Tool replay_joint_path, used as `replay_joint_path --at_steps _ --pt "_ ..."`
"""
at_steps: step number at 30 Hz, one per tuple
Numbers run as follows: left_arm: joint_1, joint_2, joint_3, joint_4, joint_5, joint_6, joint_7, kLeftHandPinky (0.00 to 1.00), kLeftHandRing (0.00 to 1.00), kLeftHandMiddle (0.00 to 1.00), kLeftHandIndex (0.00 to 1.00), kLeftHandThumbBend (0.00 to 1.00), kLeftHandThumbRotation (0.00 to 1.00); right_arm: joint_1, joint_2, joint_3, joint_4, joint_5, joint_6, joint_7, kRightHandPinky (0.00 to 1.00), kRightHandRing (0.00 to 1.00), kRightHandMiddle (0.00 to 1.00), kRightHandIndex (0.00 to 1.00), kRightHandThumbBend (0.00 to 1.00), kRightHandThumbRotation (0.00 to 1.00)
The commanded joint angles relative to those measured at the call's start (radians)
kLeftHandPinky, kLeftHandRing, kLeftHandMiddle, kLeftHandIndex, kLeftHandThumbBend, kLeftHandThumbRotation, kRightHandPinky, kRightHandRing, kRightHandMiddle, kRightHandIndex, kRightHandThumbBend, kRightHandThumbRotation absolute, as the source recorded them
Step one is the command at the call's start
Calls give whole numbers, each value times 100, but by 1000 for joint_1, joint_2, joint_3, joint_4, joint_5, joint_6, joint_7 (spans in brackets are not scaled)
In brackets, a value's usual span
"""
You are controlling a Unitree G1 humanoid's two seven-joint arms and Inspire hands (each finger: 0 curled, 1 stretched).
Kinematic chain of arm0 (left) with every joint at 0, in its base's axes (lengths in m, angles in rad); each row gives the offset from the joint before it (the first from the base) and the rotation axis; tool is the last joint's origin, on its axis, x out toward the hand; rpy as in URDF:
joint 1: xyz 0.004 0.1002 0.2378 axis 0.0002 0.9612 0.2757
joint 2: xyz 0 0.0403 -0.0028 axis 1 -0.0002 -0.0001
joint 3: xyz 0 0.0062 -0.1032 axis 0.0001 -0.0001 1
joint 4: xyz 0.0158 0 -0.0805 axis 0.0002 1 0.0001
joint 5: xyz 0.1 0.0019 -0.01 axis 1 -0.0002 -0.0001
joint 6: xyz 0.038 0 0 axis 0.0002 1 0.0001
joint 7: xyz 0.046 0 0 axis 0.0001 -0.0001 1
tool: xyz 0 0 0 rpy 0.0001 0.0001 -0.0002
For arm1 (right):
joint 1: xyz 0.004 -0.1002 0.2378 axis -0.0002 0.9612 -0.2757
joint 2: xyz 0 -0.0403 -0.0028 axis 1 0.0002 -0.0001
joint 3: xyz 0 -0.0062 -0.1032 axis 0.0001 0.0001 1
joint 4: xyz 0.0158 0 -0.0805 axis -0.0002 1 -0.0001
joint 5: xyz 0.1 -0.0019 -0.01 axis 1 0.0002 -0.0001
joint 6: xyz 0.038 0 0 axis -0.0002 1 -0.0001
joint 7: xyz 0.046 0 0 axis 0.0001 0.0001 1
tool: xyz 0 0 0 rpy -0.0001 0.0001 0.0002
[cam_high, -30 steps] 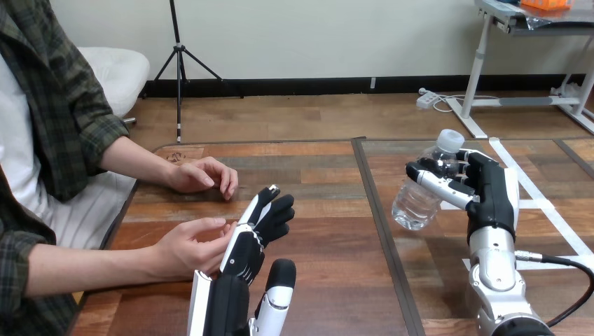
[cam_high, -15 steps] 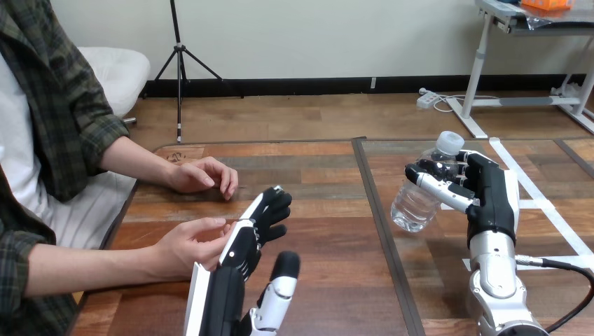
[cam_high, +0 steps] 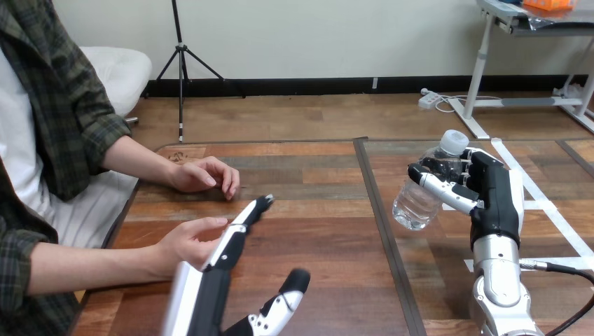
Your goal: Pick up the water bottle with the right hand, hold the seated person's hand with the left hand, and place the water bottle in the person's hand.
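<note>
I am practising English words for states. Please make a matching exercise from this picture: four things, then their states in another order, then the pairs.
1. water bottle
2. left hand
3. right hand
4. person's farther hand

A. fingers straight, beside the person's nearer hand
B. resting on the table
C. tilted, white cap
D. curled round the bottle

Pairs: 1-C; 2-A; 3-D; 4-B

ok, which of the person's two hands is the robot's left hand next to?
The person's hand lower in view, right beside the open left hand. The person's other hand rests farther back on the table, apart.
</note>
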Motion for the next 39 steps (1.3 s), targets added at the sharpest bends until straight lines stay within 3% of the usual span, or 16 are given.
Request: replay_joint_path --at_steps 1,8,18,23,35,39 --pt "-1 36 66 -116 58 42 -9 87 89 91 88 63 41 -33 14 5 -93 2 -51 0 44 49 53 56 73 0" --pt "28 57 98 -181 90 77 -27 82 88 91 88 70 34 -10 18 8 -123 2 -49 4 46 50 54 56 73 0" --pt "46 69 154 -249 230 137 23 79 87 91 87 74 31 16 18 16 -145 -15 -63 -5 45 50 54 57 73 0" --pt "51 71 170 -269 260 166 33 83 89 91 87 75 28 26 21 16 -157 -18 -65 -3 45 50 54 56 74 0" --pt "43 96 224 -296 416 282 100 87 90 90 85 78 22 49 28 14 -184 -15 -79 24 45 51 55 57 72 0" --pt "42 107 240 -309 451 337 84 87 90 90 86 77 21 57 32 14 -196 -13 -77 33 45 51 55 57 72 0"
